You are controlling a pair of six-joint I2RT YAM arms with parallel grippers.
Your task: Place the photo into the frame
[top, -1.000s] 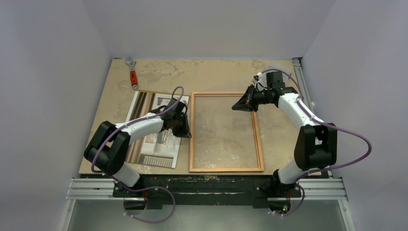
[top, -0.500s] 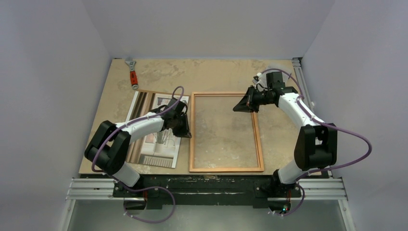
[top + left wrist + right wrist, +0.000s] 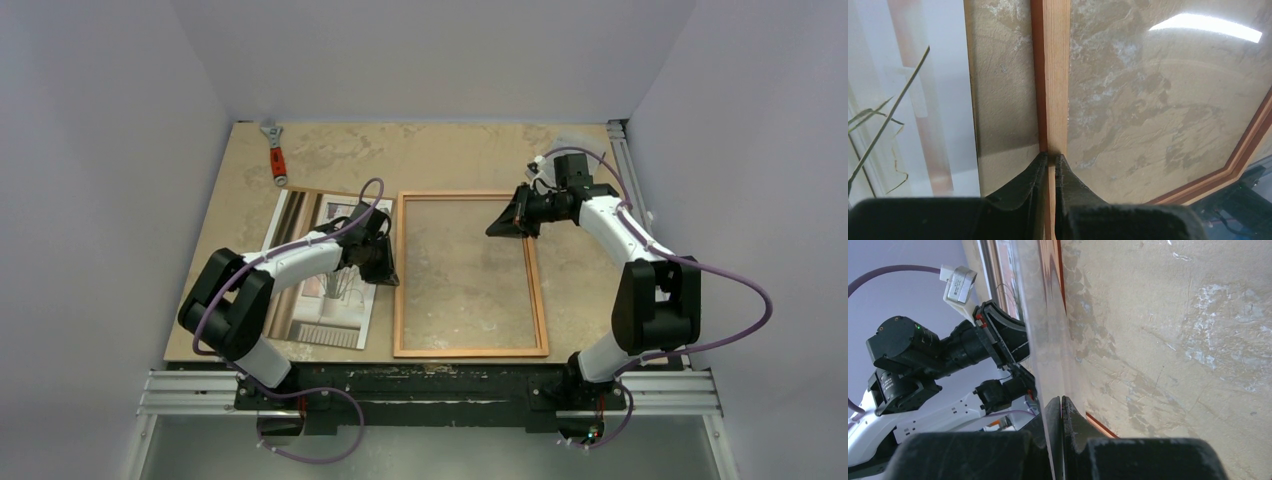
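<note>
Clamps the left gripper (image 3: 1048,159) on the frame (image 3: 1054,75) at its left rail; pinches a clear pane (image 3: 1040,330) in the right gripper (image 3: 1062,407). Leaves the photo (image 3: 325,322) face up just left. Probably opening the frame; next calls for lifting the pane away steadily.

My left arm (image 3: 290,262) and right arm (image 3: 620,225) wear white shells over chunky black joints, each trailed by a looping purple cable (image 3: 903,268). Low in both wrist views, my fingers (image 3: 1020,200) are matte black wedges.
</note>
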